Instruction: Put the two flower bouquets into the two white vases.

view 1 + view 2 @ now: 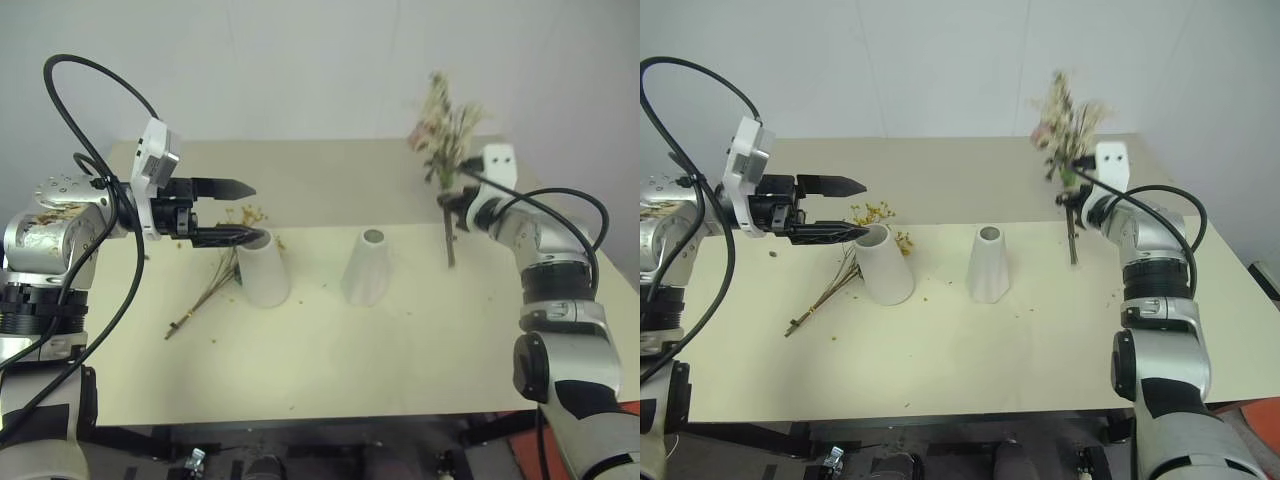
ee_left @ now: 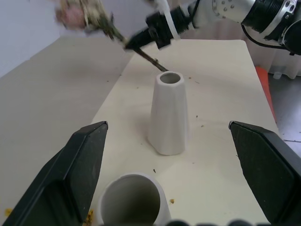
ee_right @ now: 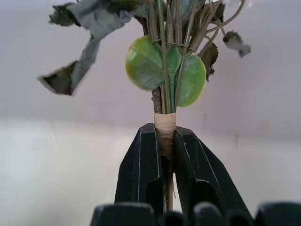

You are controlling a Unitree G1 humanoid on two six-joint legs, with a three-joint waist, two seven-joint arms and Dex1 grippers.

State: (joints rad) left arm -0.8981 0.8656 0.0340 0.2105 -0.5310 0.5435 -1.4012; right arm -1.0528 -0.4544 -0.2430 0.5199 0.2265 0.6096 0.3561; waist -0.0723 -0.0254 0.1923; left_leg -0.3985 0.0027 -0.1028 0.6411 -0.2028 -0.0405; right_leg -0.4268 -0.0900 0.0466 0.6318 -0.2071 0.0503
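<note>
Head view: the left gripper (image 1: 232,212), fingers apart, hovers over the left vase (image 1: 262,266); the yellow bunch (image 1: 215,275) lies beside it. The right gripper (image 1: 449,203) holds the fuller bouquet (image 1: 443,130) upright, clear of the table (image 1: 330,370).
Left wrist view: 2 vases, the second vase (image 2: 170,113) farther.
Right wrist view: fingers pinch the taped stems (image 3: 165,125).

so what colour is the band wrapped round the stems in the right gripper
Tan band, clearest in the right wrist view.

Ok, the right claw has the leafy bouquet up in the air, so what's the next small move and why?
Probably carry the fuller green-leaved bouquet toward the left, over the nearer plain white tapered vase, then lower it. The right claw is shut on the taped stems, which hang to that vase's right with the ends above the table, and the vase's mouth is open and upright.
</note>
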